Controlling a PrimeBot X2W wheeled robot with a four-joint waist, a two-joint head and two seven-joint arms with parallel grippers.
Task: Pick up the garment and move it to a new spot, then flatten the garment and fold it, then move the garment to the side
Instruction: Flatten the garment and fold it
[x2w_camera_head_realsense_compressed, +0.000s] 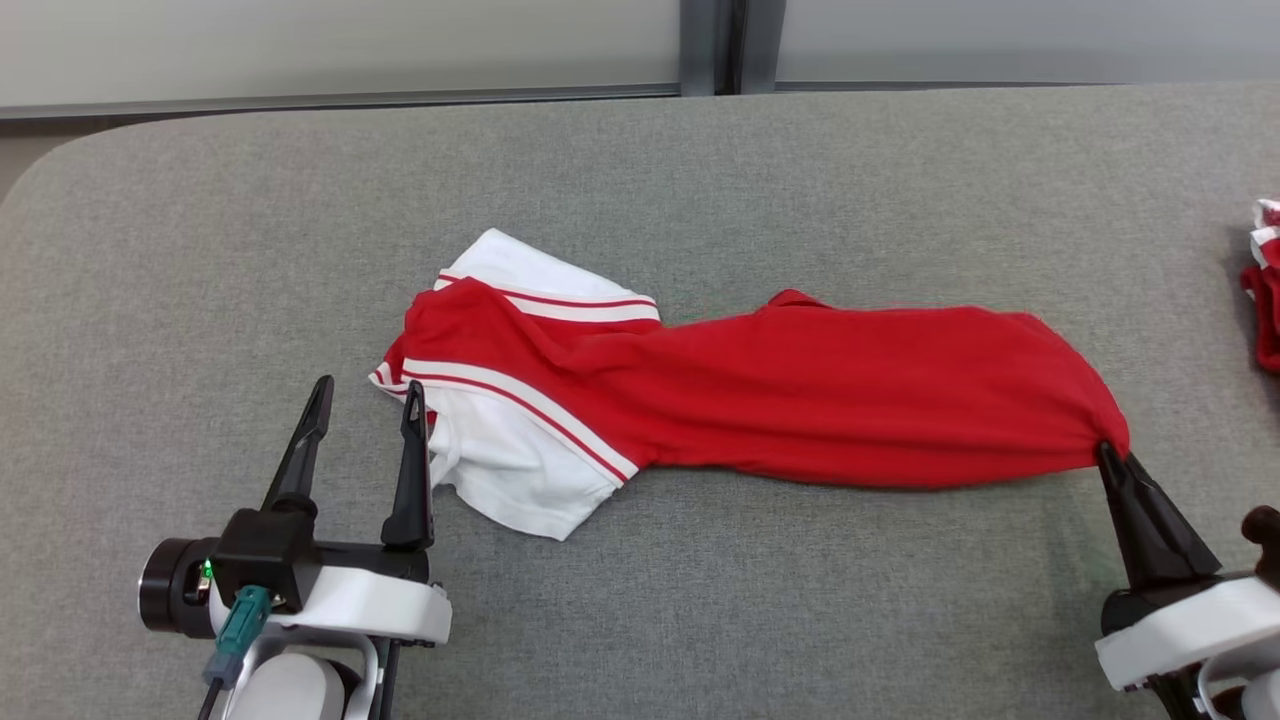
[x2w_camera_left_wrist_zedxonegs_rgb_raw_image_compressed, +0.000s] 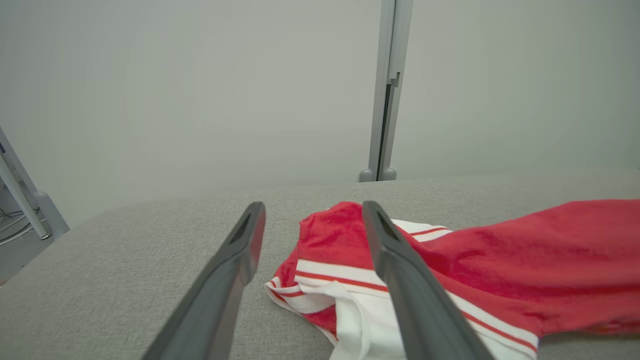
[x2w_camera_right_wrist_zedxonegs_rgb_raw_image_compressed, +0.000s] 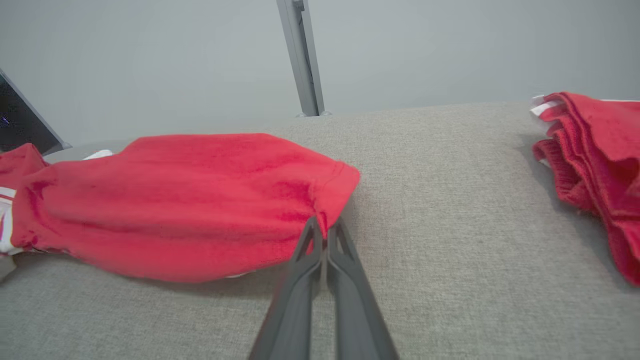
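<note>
A red garment (x2w_camera_head_realsense_compressed: 800, 390) with white striped panels lies stretched across the grey table, its white end (x2w_camera_head_realsense_compressed: 520, 480) bunched at the left. My right gripper (x2w_camera_head_realsense_compressed: 1108, 452) is shut on the garment's right corner (x2w_camera_right_wrist_zedxonegs_rgb_raw_image_compressed: 325, 220), and the cloth is pulled taut toward it. My left gripper (x2w_camera_head_realsense_compressed: 368, 397) stands open just left of the bunched white end, holding nothing. In the left wrist view its right finger (x2w_camera_left_wrist_zedxonegs_rgb_raw_image_compressed: 400, 260) rises in front of the striped hem (x2w_camera_left_wrist_zedxonegs_rgb_raw_image_compressed: 325, 280), and its left finger (x2w_camera_left_wrist_zedxonegs_rgb_raw_image_compressed: 235, 255) is over bare table.
The grey padded table (x2w_camera_head_realsense_compressed: 640, 200) has a rounded far-left corner. Another stack of red and white cloth (x2w_camera_head_realsense_compressed: 1265, 285) lies at the right edge, also seen as the red pile (x2w_camera_right_wrist_zedxonegs_rgb_raw_image_compressed: 595, 160). A pale wall with a metal post (x2w_camera_head_realsense_compressed: 712, 45) runs behind the table.
</note>
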